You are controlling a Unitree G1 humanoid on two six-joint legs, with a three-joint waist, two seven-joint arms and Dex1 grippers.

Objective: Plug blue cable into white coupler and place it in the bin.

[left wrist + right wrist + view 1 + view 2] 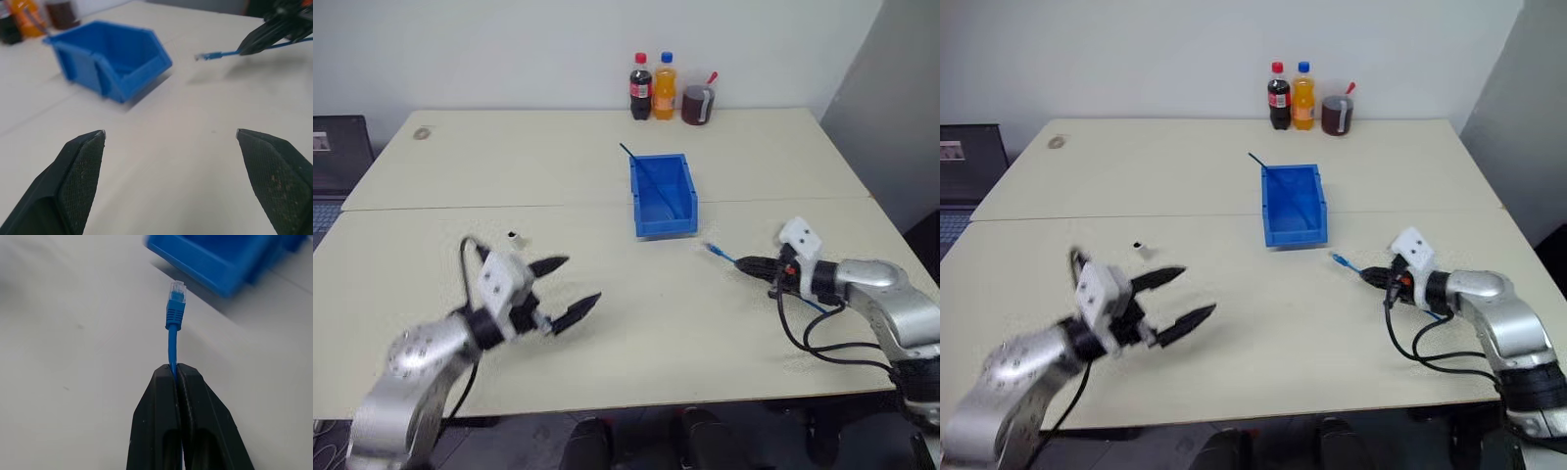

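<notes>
My right gripper (745, 262) is shut on the blue cable (174, 308) just behind its clear plug end, which sticks out toward the bin. It hovers over the table's right side, and the rest of the cable trails back under the wrist (818, 305). The bin (663, 196) stands mid-table, a short way beyond the plug. The white coupler (516, 237) lies alone on the table at the left. Nearer than the coupler and a little to its right, my left gripper (579, 279) is raised and open, holding nothing.
Two bottles (652, 86) and a cup of dark drink (697, 103) stand at the table's far edge. A thin dark cable (636, 160) pokes out over the bin's back left corner. A seam (460, 208) runs across the tabletop.
</notes>
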